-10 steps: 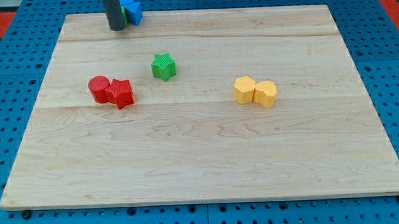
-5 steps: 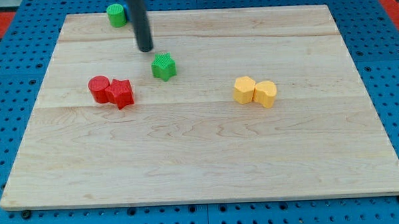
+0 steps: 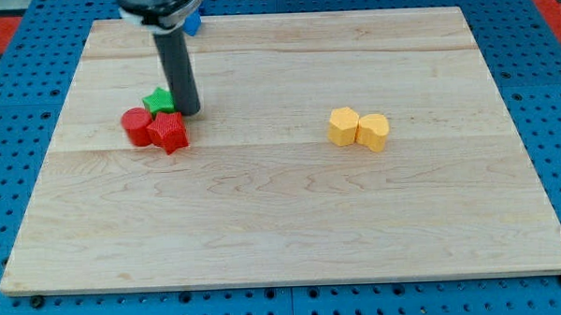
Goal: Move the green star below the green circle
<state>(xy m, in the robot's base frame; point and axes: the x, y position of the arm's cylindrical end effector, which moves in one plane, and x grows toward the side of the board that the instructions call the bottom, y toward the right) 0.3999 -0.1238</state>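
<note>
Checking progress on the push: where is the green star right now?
The green star sits at the view's upper left, touching the red blocks below it, my tip at its right.

A pale wooden board (image 3: 292,223) rests on a blue pegboard (image 3: 10,186). Toward the view's left, a green star (image 3: 155,100) sits touching a red cylinder (image 3: 136,126) and a red star (image 3: 170,132), the three packed in one cluster. My tip (image 3: 189,111) stands on the board just beside the green star, on its right. Right of centre, two yellow blocks (image 3: 359,129) lie side by side, touching. A blue block (image 3: 192,22) shows at the board's top edge.
</note>
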